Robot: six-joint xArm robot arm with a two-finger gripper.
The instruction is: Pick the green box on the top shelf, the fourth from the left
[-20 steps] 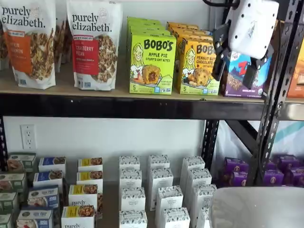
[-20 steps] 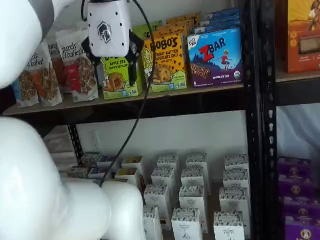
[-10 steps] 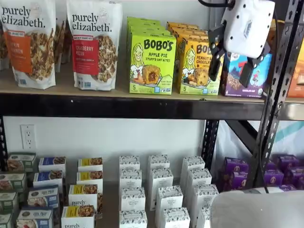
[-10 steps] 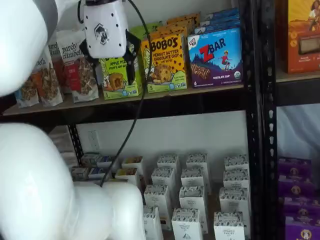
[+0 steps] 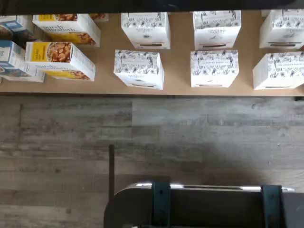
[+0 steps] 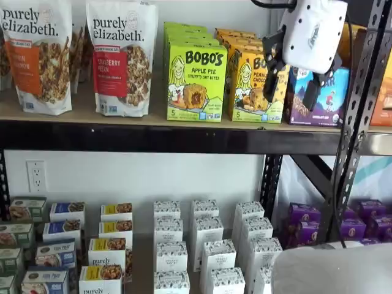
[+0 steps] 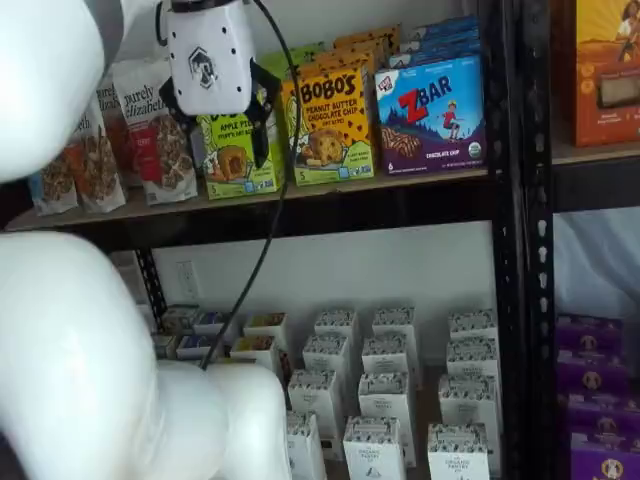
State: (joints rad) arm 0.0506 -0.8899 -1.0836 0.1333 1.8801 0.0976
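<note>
Room: white wall behind the racks, with a white wall socket [image 6: 36,176] in a shelf view; grey wood-plank floor [image 5: 190,137] seen from my wrist

Top shelf [image 6: 122,116]: long tan board on a thick black metal front rail, flanked by black perforated uprights [image 6: 361,110]

Lower shelf [image 5: 104,85]: pale tan board carrying rows of small white cartons [image 6: 205,242] with dark printed tops; purple boxes [image 6: 303,222] off to one side

Green box [image 6: 196,82]: standing upright at the front of the top shelf, between the granola bag [image 6: 120,58] and the yellow-orange box [image 6: 254,86], with more green cartons lined up behind it; also seen in a shelf view [image 7: 238,155] partly behind my claw

Look of the green box: lime-green front, "BOBO'S" in dark letters, "APPLE PIE", a cartoon blonde girl and a round pastry pictured

Materials: flat-sided cardboard cartons with sharp edges; glossy, soft-looking granola pouches; matt metal rack; the blue box [image 7: 430,115] reads "ZBAR"

My claw [image 6: 288,82]: smooth white body, two black fingers spread with a plain gap between them, holding nothing; in a shelf view it hangs in front of the yellow-orange and blue boxes, apart from the green box

Cable [image 7: 265,250]: black, hanging down from my claw's body past the shelf rail

Wrist view foreground: dark mount with teal brackets [image 5: 161,204]
</note>
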